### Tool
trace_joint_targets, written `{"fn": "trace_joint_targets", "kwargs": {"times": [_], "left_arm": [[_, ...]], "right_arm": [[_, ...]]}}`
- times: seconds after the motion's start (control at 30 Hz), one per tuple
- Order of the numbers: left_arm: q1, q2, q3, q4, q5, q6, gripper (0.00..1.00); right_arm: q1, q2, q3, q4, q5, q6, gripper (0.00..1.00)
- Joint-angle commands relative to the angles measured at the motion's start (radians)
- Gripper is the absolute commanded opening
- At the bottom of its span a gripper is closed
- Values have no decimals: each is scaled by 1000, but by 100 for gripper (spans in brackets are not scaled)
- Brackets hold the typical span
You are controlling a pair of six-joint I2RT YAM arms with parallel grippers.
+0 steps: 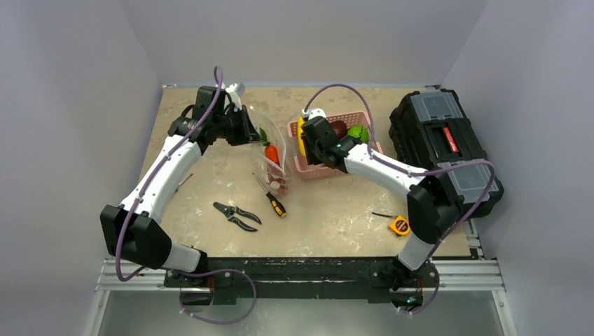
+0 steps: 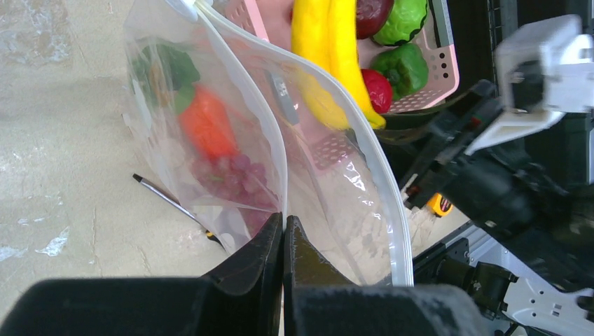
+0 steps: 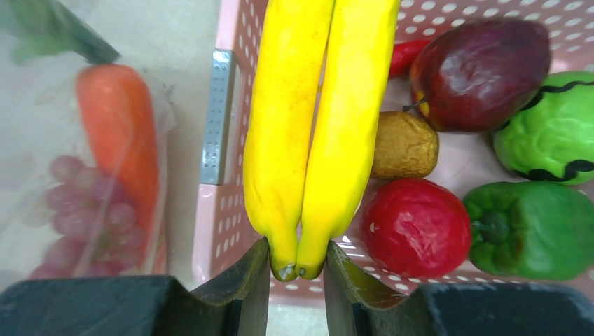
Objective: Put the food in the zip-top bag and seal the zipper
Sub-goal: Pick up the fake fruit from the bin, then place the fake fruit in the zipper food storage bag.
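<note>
- Table [image 1: 336, 210], near edge: black-handled pliers [image 1: 236, 215] left of centre, yellow tape measure [image 1: 400, 225] off to the right, well apart.
- Just behind the pliers: screwdriver [image 1: 272, 197], yellow-black handle, with its shaft tip clear of the bag, to its left.
- Zip-top bag [image 1: 270, 157]: mid-table, just left of the pink basket [image 1: 319, 170], held up on its side with its mouth open.
- Left gripper [image 2: 284, 222]: jaws pressed together, pinching the bag's mouth edge.
- Zipper [image 2: 382, 175]: whitish strip, two lips apart, not sealed.
- Inside the bag: orange carrot [image 2: 208, 128] with green top, purple grapes [image 2: 235, 178] below it.
- Right gripper [image 3: 297, 243]: jaws narrow, clamped on the tip end of the yellow bananas [image 3: 315, 119].
- Bananas: a joined pair running along the basket's left side, tips just short of its near rim; can't tell if lifted or resting.
- Rest of the food is in the basket, right of the bananas: red piece [image 3: 415, 227], green pepper [image 3: 532, 234], brown piece [image 3: 404, 145], dark red apple [image 3: 480, 73], light green piece [image 3: 553, 129].
- Far right: black toolbox [image 1: 441, 140], lid shut, beside the basket.
</note>
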Motion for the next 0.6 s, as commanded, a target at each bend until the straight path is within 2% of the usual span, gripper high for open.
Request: {"fn": "trace_joint_targets", "kwargs": {"times": [0.0, 0.33, 0.47, 0.57], "left_arm": [[7, -1, 8, 29, 23, -14, 0], [7, 6, 11, 25, 24, -15, 0], [7, 1, 6, 32, 21, -16, 0], [7, 1, 7, 31, 28, -18, 0]], "right_arm": [[1, -107, 6, 28, 8, -16, 0], [1, -304, 15, 44, -55, -1, 0], [1, -385, 20, 84, -146, 12, 0], [1, -420, 0, 156, -298, 48, 0]]}}
